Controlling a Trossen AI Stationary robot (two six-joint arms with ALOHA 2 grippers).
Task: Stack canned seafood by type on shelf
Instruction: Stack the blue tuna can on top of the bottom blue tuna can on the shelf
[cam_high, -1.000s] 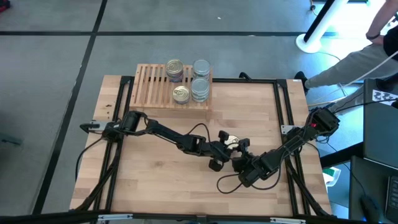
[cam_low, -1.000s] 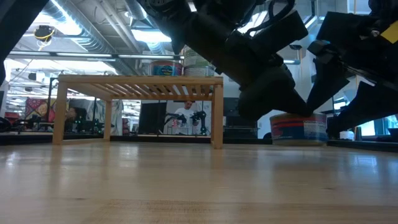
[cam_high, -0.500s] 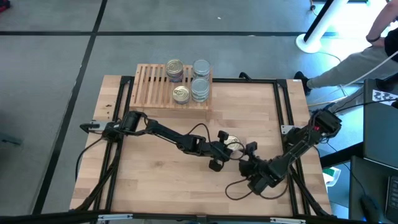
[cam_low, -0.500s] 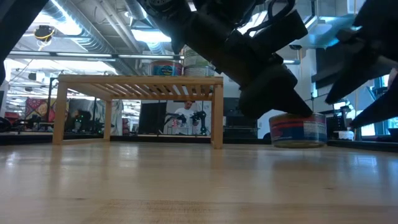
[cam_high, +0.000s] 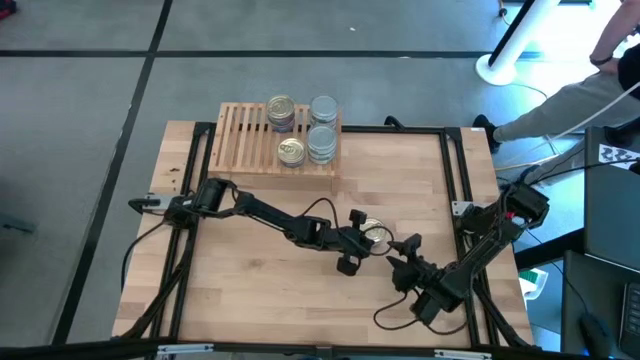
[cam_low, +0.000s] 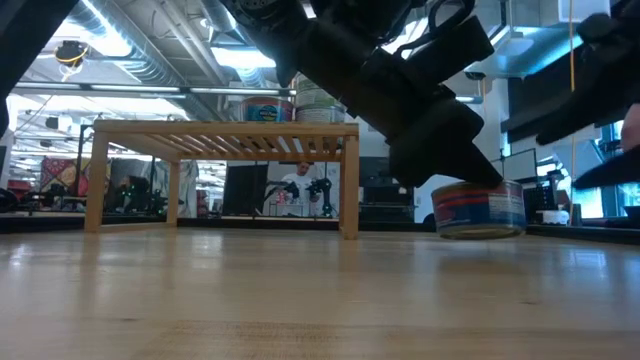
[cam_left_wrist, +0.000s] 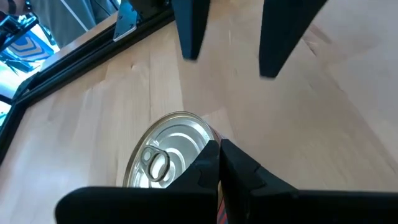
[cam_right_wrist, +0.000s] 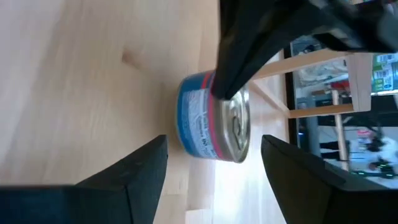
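A flat tin (cam_high: 376, 235) with a pale metal pull-tab lid (cam_left_wrist: 166, 155) and a blue-and-red label (cam_right_wrist: 199, 121) hangs tilted just above the tabletop (cam_high: 250, 290) right of centre. My left gripper (cam_left_wrist: 219, 147) is shut and holds the tin's top edge. My right gripper (cam_right_wrist: 211, 140) is open, a little way off to the tin's right-near side, facing it and touching nothing. The slatted wooden shelf (cam_high: 240, 140) at the far edge carries gold-lidded tins (cam_high: 283, 110) and silver-lidded tins (cam_high: 322, 125) in stacks. My left gripper has its shut fingertips (cam_right_wrist: 225, 87) on the rim of the tin's lid (cam_left_wrist: 208, 140), on the side nearest the arm. The fingers slant down from the table's left. The tin is held tilted off the table.
Black rails (cam_high: 462, 180) run along the tabletop's sides. Bare wood lies between the shelf and the arms. Cables (cam_high: 395, 305) trail near the right arm. Beyond the far right corner is a person's leg (cam_high: 560, 105) and a white stand (cam_high: 500, 60).
My right gripper has drawn back from the tin toward the table's right and near edges; its fingers, which stood close about the tin, are now apart from it. The tin and my left gripper have kept their place.
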